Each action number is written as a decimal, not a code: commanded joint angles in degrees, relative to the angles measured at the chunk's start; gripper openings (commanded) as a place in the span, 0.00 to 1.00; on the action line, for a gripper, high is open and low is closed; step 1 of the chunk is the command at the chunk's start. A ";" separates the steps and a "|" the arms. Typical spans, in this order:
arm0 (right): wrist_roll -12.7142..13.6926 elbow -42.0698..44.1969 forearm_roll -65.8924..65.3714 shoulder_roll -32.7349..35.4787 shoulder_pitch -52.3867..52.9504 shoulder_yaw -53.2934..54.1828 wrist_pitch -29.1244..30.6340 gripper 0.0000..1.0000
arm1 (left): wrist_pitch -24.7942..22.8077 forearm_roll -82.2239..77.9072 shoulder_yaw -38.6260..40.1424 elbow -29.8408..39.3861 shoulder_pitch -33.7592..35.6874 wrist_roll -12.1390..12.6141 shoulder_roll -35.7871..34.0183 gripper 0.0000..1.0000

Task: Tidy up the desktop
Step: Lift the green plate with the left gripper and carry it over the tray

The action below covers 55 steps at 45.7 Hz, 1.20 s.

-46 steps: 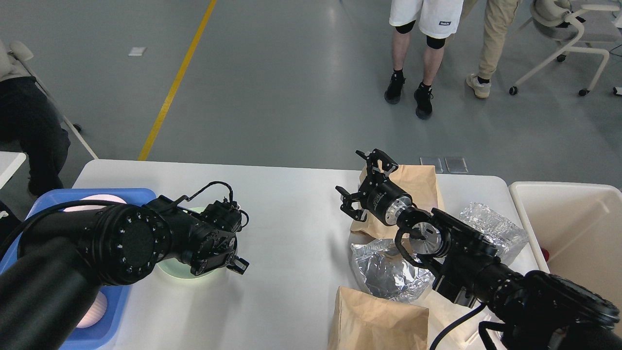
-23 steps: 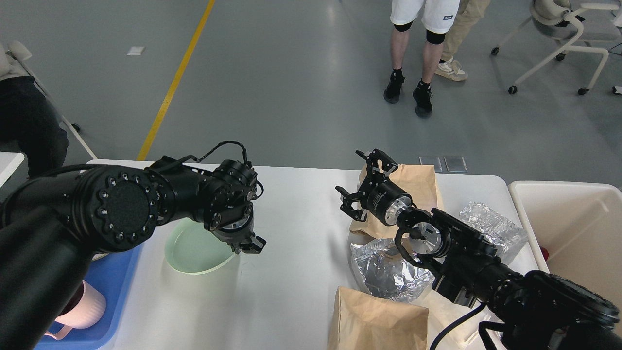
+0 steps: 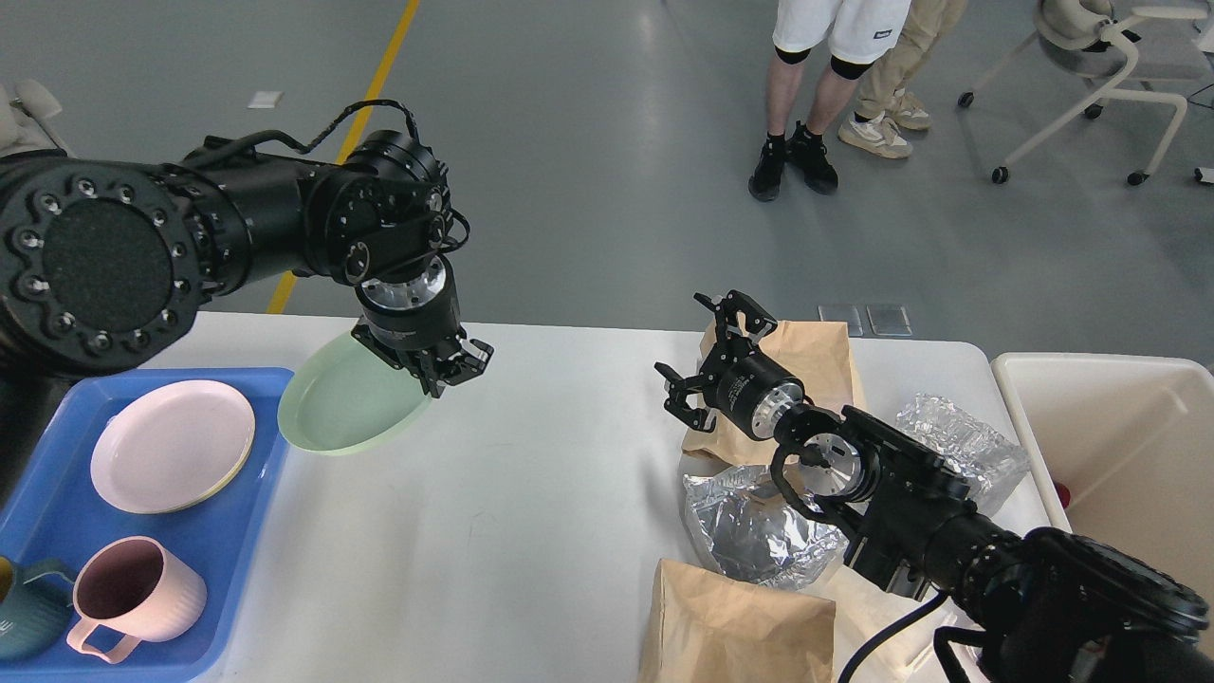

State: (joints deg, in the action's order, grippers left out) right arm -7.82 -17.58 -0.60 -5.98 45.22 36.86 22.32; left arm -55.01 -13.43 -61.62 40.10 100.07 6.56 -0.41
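Now left claw point(image 3: 438, 370) is clamped on rim of pale green plate point(image 3: 346, 408), held tilted above white tabletop point(image 3: 493, 531) beside blue tray point(image 3: 256, 531). Right claw point(image 3: 700, 365) spread wide, empty, over brown paper bag point(image 3: 820, 356). Tabletop is matte white, w/ foil wrappers point(image 3: 749, 531) on its right side. Vs 0.5 s ago: plate lifted off tabletop, left arm raised.

Grey glossy floor point(image 3: 588, 142) with a yellow line point(image 3: 360, 123); white wheeled chair point(image 3: 1100, 57) far right.
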 commanded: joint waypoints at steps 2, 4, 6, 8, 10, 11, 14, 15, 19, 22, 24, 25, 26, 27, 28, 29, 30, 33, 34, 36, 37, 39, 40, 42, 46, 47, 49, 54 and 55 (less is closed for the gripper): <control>0.00 0.00 -0.01 0.00 -0.04 -0.03 0.00 1.00 | 0.01 -0.01 -4.64 0.68 1.45 -0.14 -5.65 0.00; 0.00 0.00 -0.01 0.00 -0.04 -0.03 0.00 1.00 | 0.01 -0.01 -6.58 0.68 1.36 -0.14 -6.97 0.00; 0.00 0.00 0.08 0.00 -0.04 -0.03 0.00 1.00 | 0.01 -0.01 -8.25 0.60 1.18 -0.23 -8.55 0.00; 0.00 0.00 -0.01 0.00 -0.04 0.05 0.00 1.00 | 0.01 -0.01 -9.48 0.68 0.92 -0.23 -10.13 0.00; 0.00 0.00 -0.01 0.00 -0.04 -0.03 0.00 1.00 | 0.01 -0.01 -10.45 0.60 0.66 -0.23 -11.80 0.00; 0.00 0.00 -0.01 0.00 -0.04 -0.03 0.00 1.00 | 0.01 -0.10 -11.06 0.60 0.57 -0.23 -12.59 0.00; 0.00 0.00 -0.01 0.00 -0.04 0.05 0.00 1.00 | 0.01 -0.19 -12.91 0.60 0.04 0.03 -15.49 0.00; 0.00 0.00 -0.01 0.00 -0.04 -0.03 0.00 1.00 | 0.01 -0.19 -13.26 0.51 -0.13 0.03 -16.28 0.00; 0.00 0.00 -0.01 0.00 -0.04 -0.03 0.00 1.00 | 0.01 -0.63 -14.14 -0.10 -0.48 0.21 -19.19 0.00; 0.00 0.00 -0.01 0.09 0.05 -0.03 0.00 1.00 | 0.01 -0.98 -14.58 -0.28 -1.10 0.21 -20.51 0.00; 0.00 0.00 -0.01 0.00 -0.04 -0.03 0.00 1.00 | 0.01 -0.98 -15.20 -0.37 -1.54 0.21 -20.86 0.00; 0.00 0.00 -0.01 0.00 -0.04 -0.03 0.00 1.00 | 0.01 -1.07 -15.55 -0.37 -1.80 0.21 -20.95 0.00; 0.00 0.00 -0.01 0.00 0.05 0.05 0.00 1.00 | 0.01 -1.07 -15.90 -0.46 -2.24 0.29 -20.95 0.00; 0.00 0.00 -0.01 0.00 -0.04 -0.03 0.00 1.00 | 0.01 -1.07 -16.25 -0.46 -2.85 0.38 -20.95 0.00; 0.00 0.00 -0.01 0.00 -0.04 -0.03 0.00 1.00 | 0.01 -1.07 -16.52 -0.46 -3.64 0.38 -20.95 0.00; 0.00 0.00 -0.01 0.00 -0.04 0.05 0.00 1.00 | 0.01 -1.15 -16.69 -0.46 -4.52 0.47 -21.04 0.00; 0.00 0.00 -0.01 0.00 0.05 0.05 0.00 1.00 | 0.01 -1.24 -16.69 -0.54 -5.40 0.56 -21.13 0.00; 0.00 0.00 -0.01 0.00 0.05 -0.03 0.00 1.00 | 0.01 -1.33 -16.69 -1.33 -7.25 0.73 -21.13 0.00; 0.00 0.00 -0.01 0.00 0.05 0.05 0.00 1.00 | 0.01 -1.33 -16.69 -1.60 -7.60 0.74 -21.13 0.00; 0.00 0.00 -0.01 0.00 -0.04 0.05 0.00 1.00 | 0.01 -1.33 -16.69 -2.04 -8.04 0.74 -21.13 0.00; 0.00 0.00 -0.01 0.00 -0.04 -0.03 0.00 1.00 | 0.01 -1.33 -16.78 -2.21 -8.22 0.74 -21.13 0.00; 0.00 0.00 -0.01 0.00 -0.04 0.05 0.00 1.00 | 0.51 -1.33 -16.78 -2.65 -8.22 0.74 -21.13 0.00; 0.00 0.00 -0.01 0.00 -0.04 0.05 0.00 1.00 | 0.95 -1.33 -16.78 -2.92 -8.22 0.74 -21.13 0.00; 0.00 0.00 -0.01 0.00 0.05 0.05 0.00 1.00 | 2.18 -1.33 -16.87 -3.62 -8.22 0.74 -21.13 0.00; 0.00 0.00 -0.01 0.00 -0.04 0.05 0.00 1.00 | 4.82 -1.33 -16.87 -4.41 -8.13 0.74 -21.04 0.00; 0.00 0.00 0.08 0.00 -0.04 0.05 0.00 1.00 | 5.17 -1.33 -16.96 -4.41 -8.05 0.74 -21.04 0.00; 0.00 0.00 0.08 0.00 -0.04 0.05 0.00 1.00 | 5.44 -1.33 -16.96 -4.50 -7.87 0.74 -20.86 0.00; 0.00 0.00 -0.01 0.00 0.05 0.05 0.00 1.00 | 6.31 -1.33 -16.87 -4.59 -7.61 0.82 -19.90 0.00; 0.00 0.00 -0.01 0.00 0.05 0.05 0.00 1.00 | 6.92 -1.33 -16.87 -4.59 -7.69 0.82 -19.63 0.00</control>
State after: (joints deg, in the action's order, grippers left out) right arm -7.82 -17.58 -0.61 -5.97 45.20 36.90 22.32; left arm -49.64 -14.77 -78.54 35.64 92.22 7.30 -21.03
